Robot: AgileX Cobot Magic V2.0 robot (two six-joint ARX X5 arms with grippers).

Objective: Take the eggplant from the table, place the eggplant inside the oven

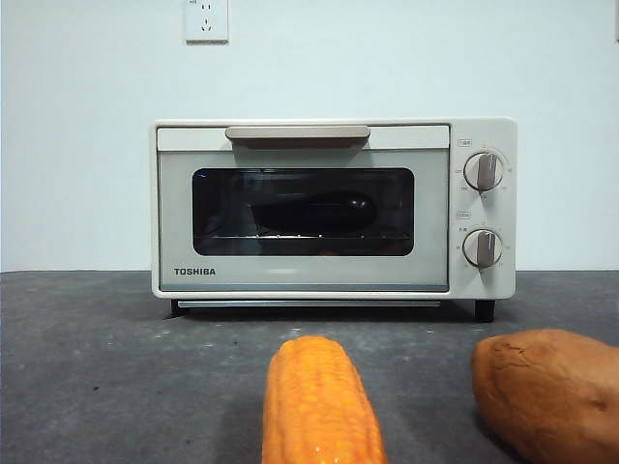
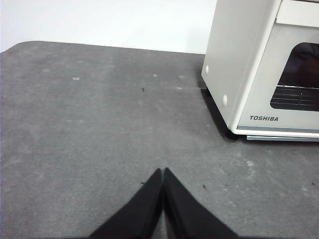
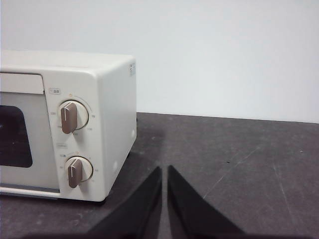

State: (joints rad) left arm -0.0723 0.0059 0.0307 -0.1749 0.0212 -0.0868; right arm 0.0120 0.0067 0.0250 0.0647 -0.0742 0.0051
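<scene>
Eggplant seen inside shut oven; both arms parked.

Nearest, a ribbed orange corn cob (image 1: 319,401) and rough brown sweet potato (image 1: 548,390) lie on the matte grey table (image 1: 116,367). The left gripper (image 2: 163,172) and right gripper (image 3: 164,169) are pinched closed w/ nothing held, flanking the boxy cream oven (image 1: 334,208). Behind dark glass, on the wire rack, the glossy eggplant (image 1: 314,212) is laid lengthwise left-right, approx. equidistant from both; task judged done.

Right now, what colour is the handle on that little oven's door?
Beige, a shade darker than the cream-white oven; the handle shows best in the front view.
</scene>
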